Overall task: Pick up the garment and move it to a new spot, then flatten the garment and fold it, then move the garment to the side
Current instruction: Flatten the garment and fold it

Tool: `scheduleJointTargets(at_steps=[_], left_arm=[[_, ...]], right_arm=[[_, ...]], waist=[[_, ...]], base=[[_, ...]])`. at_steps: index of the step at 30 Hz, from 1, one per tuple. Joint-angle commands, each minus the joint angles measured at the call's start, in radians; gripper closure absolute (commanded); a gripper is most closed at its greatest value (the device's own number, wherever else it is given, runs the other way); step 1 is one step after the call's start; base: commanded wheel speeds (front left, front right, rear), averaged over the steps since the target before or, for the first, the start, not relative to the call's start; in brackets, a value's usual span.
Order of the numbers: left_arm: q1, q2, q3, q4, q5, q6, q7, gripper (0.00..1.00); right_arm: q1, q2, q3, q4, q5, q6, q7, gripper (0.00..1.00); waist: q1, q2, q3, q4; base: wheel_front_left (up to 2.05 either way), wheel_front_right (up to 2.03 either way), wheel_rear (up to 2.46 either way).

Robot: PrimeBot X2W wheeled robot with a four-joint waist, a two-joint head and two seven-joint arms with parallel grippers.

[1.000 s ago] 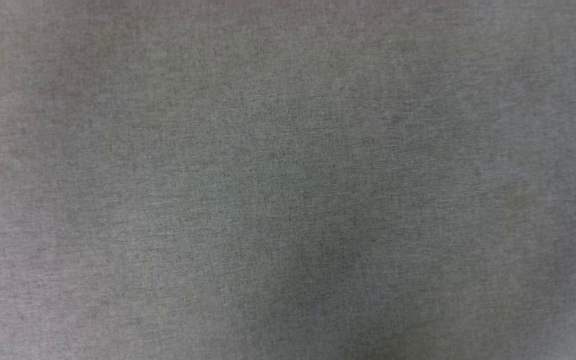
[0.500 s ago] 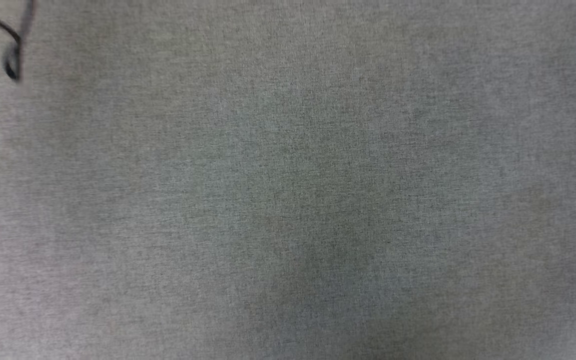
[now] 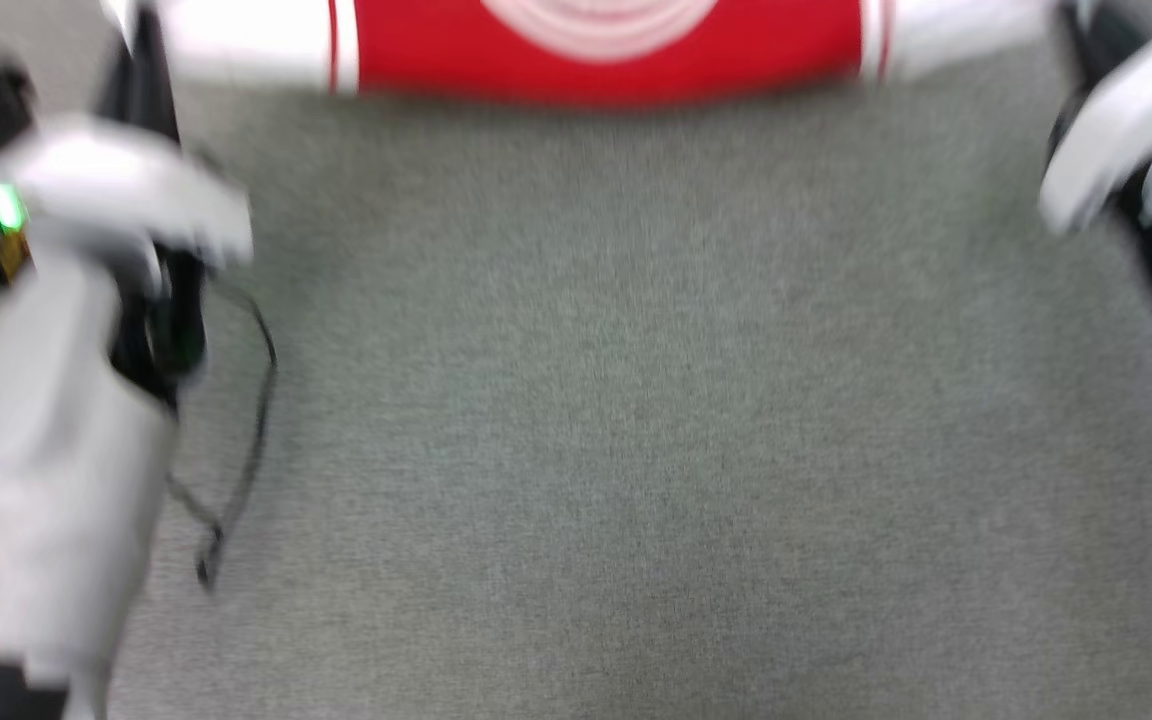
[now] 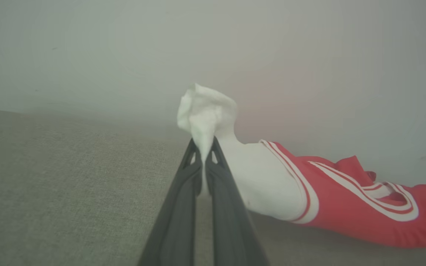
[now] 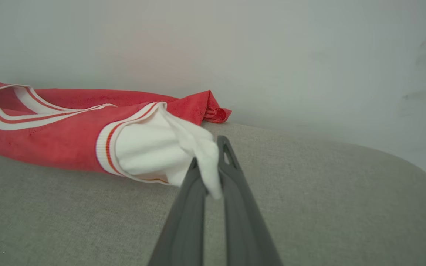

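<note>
Nearest the robot, at the lower left of the blurred head view, the pale left forearm (image 3: 46, 480) rises over the grey woven surface (image 3: 616, 420). A thin black cable (image 3: 258, 430) loops just beside it. Farther up, the right arm (image 3: 1116, 150) shows at the upper right edge. Along the far edge, between the two arms, the garment (image 3: 596, 50) stretches crosswise, with its red body in the middle, a white sleeve out to each side and the striped collar trim at the centre.

In the left wrist view, the left gripper (image 4: 202, 147) has its two dark fingers pressed together on a bunched tuft of white sleeve, which stands up above the tips. The red body trails off to the right and is held up off the surface.

In the right wrist view, the right gripper (image 5: 210, 157) is likewise clamped tight on the other white sleeve, with cloth folded over between the fingertips. Beyond it, a red corner of the garment shows at the surface's far edge, and a plain pale wall (image 5: 309, 55) stands behind.
</note>
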Motion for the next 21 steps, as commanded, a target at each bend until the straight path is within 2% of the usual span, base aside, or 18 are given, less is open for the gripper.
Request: scheduleJointTargets(at_steps=[1,2,9,16,21], left_arm=[[0.098,-0.002,0.009,-0.022,-0.009,0.006,-0.010,1.00],[0.098,-0.002,0.009,-0.022,-0.009,0.006,-0.010,1.00],[0.439,0.009,0.044,-0.145,-0.033,0.050,-0.018,1.00],[0.748,0.034,0.056,-0.305,-0.048,0.122,-0.013,1.00],[0.922,0.066,0.034,-0.403,-0.053,0.173,0.031,1.00]], right_arm=[[0.092,-0.010,0.010,-0.017,0.023,-0.002,0.014,1.00],[0.092,-0.010,0.010,-0.017,0.023,-0.002,0.014,1.00],[0.385,-0.035,0.004,-0.096,0.091,-0.002,0.051,1.00],[0.657,-0.042,-0.044,-0.194,0.108,-0.002,0.088,1.00],[0.863,-0.050,-0.104,-0.290,0.085,-0.002,0.146,1.00]], waist=[[0.0000,0.0000,-0.108,0.016],[0.0000,0.0000,-0.108,0.016],[0.0000,0.0000,-0.239,0.016],[0.0000,0.0000,-0.339,0.011],[0.0000,0.0000,-0.389,0.016]], base=[[0.00,0.00,0.00],[0.00,0.00,0.00],[0.00,0.00,0.00],[0.00,0.00,0.00],[0.00,0.00,0.00]])
